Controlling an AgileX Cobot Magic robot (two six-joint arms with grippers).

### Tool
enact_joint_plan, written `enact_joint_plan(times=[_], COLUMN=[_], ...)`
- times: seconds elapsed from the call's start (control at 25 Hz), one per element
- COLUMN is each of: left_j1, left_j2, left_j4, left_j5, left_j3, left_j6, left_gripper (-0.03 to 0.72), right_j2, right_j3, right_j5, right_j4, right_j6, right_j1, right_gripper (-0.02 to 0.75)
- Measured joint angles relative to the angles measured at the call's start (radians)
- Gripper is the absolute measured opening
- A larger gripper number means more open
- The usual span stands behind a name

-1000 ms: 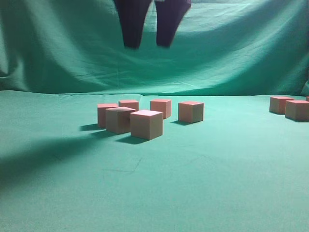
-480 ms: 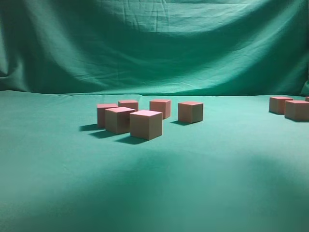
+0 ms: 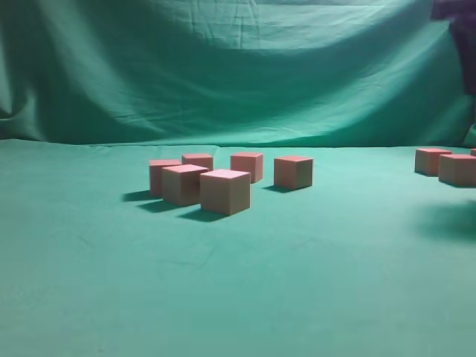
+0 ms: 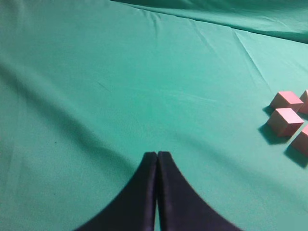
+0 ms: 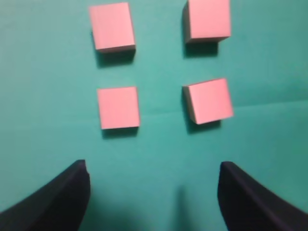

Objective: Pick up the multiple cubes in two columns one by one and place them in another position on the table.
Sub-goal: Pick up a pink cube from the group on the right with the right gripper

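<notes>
Several salmon-pink cubes (image 3: 225, 190) stand in a loose cluster mid-table on the teal table (image 3: 238, 297). More cubes (image 3: 433, 161) sit at the right edge. In the right wrist view, cubes lie in two columns, the near pair being one cube (image 5: 118, 108) and a slightly turned one (image 5: 208, 101). My right gripper (image 5: 154, 173) hovers high over them, open and empty, on the near side of that pair. My left gripper (image 4: 157, 155) is shut on nothing above bare cloth, with four cubes (image 4: 285, 121) far off to its right.
The wrinkled green backdrop (image 3: 238, 74) hangs behind the table. A dark part of the right arm (image 3: 455, 13) shows at the top right, and its shadow (image 3: 450, 219) falls on the cloth below the right-hand cubes.
The right gripper, earlier hanging open above the middle cluster, has left that spot and swung to the right. Its shadow has shifted to the right side. The cubes have not moved.
</notes>
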Motion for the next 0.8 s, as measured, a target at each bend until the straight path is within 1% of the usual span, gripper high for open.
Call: enact_joint_plan(times=[0.08,0.24,0.36,0.52,0.56,0.6,0.64,0.8], left_j1=[0.000,0.000,0.000,0.000,0.000,0.000,0.000,0.000], left_j2=[0.000,0.000,0.000,0.000,0.000,0.000,0.000,0.000], left_j4=[0.000,0.000,0.000,0.000,0.000,0.000,0.000,0.000], left_j5=[0.000,0.000,0.000,0.000,0.000,0.000,0.000,0.000], left_j3=[0.000,0.000,0.000,0.000,0.000,0.000,0.000,0.000], left_j6=[0.000,0.000,0.000,0.000,0.000,0.000,0.000,0.000], left_gripper=[0.000,0.000,0.000,0.000,0.000,0.000,0.000,0.000], right_j2=[0.024,0.092,0.144,0.191,0.198,0.201,0.202,0.204], right_j3=[0.036,0.052,0.052,0.052,0.052,0.052,0.052,0.052], right_j5=[-0.079,-0.207,-0.245,-0.255,-0.260,-0.267,-0.274,-0.292], right_j4=[0.024,0.062,0.062,0.030,0.026,0.022,0.022,0.020], right_j6=[-0.017,-0.101,-0.125,-0.127,-0.127,-0.127,-0.127,-0.127], right_j1=[0.004,0.025,0.035,0.035,0.035,0.035,0.035,0.035], right_gripper=[0.558,0.558,0.558,0.558,0.517,0.497,0.502,0.319])
